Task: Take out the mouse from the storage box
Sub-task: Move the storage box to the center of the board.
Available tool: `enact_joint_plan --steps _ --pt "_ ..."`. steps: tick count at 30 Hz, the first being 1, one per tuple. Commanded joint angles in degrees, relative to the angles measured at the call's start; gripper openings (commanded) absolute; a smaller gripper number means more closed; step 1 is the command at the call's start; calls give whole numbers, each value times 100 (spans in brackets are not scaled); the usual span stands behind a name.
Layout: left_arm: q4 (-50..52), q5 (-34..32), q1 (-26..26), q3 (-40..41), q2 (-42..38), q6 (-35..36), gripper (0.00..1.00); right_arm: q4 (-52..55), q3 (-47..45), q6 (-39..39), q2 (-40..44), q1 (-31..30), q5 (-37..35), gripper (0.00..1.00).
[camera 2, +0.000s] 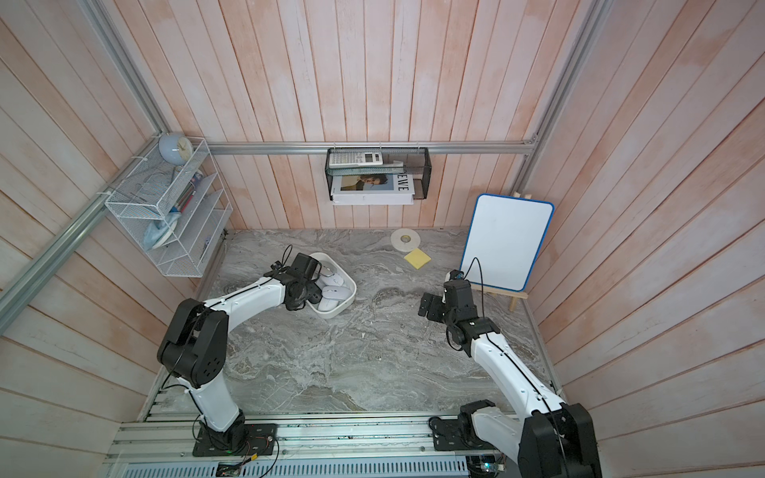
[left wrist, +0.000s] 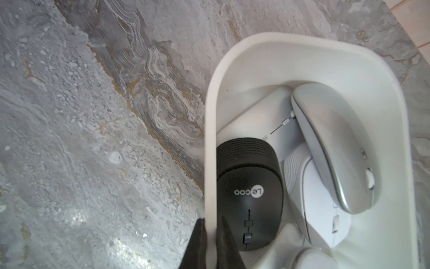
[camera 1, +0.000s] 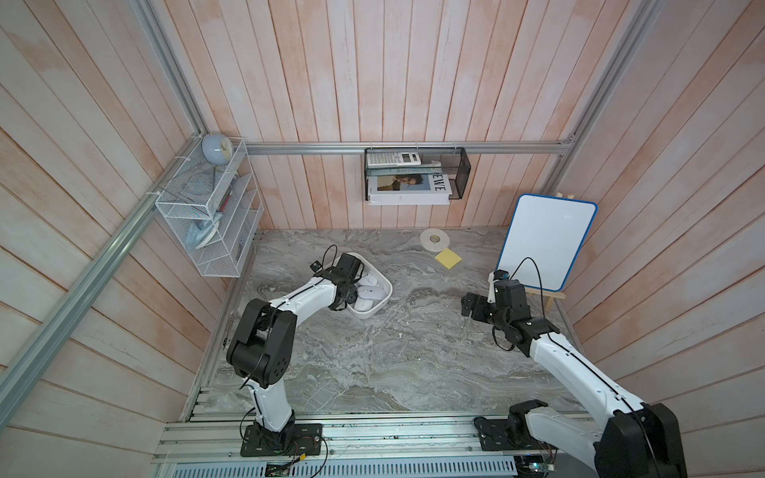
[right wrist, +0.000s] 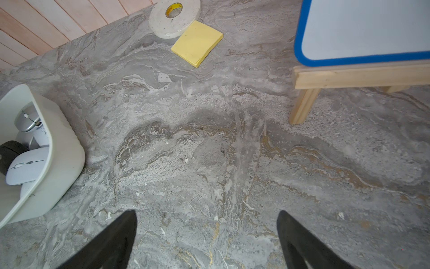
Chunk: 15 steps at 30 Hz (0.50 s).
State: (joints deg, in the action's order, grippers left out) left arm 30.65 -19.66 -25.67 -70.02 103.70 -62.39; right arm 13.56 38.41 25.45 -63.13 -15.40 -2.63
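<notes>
My left end effector [left wrist: 211,219] is closed on the rim of the storage box [left wrist: 232,56] at 10 o'clock on the table [right wrist: 209,139], so I should drag it right, toward my right end effector [right wrist: 207,213], wide open and empty, then let go.

Storage box [left wrist: 302,38]: white plastic, smooth, soft sheen; outer wall finely ribbed.
Black mouse [left wrist: 249,186]: matt plastic, ribbed rear.
Silver mouse [left wrist: 335,144]: smooth satin, metallic look.
White mouse [right wrist: 25,167]: smooth plastic.
Tabletop [right wrist: 209,139]: grey marble-look, faint gloss.
Note pad [right wrist: 197,42]: yellow paper, matt.
Tape roll [right wrist: 162,21]: off-white, matt, slightly grainy.
Whiteboard [right wrist: 363,25]: glossy white panel, blue rim.
Easel [right wrist: 349,76]: bare pale wood.
Wall planks [camera 1: 372,62]: whitewashed wood, matt.
Wire rack [camera 1: 182,202]: white-coated metal.
Mesh basket [camera 1: 461,174]: black metal.
</notes>
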Motion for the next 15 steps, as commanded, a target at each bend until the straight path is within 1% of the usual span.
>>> enact_joint_plan --steps 1,4,7,8,10,12,15 --pt "-73 -22 -345 86 -45 -149 11 112 114 82 -115 -102 52 98" --pt "-45 -4 -562 59 8 -259 11 103 85 124 -147 -179 52 98" --pt "-42 15 -641 100 -34 -318 11 94 60 166 -155 -231 39 98" --pt "-33 -28 -641 125 -66 -310 15 85 53 175 -160 -242 36 98" --pt "23 -157 -627 142 -158 -213 32 94 43 188 -142 -246 32 98" --pt "108 -216 -568 105 -251 -1 44 101 49 188 -129 -262 53 98" --pt "353 -329 -442 -118 -406 657 58 164 92 269 -129 -347 71 98"
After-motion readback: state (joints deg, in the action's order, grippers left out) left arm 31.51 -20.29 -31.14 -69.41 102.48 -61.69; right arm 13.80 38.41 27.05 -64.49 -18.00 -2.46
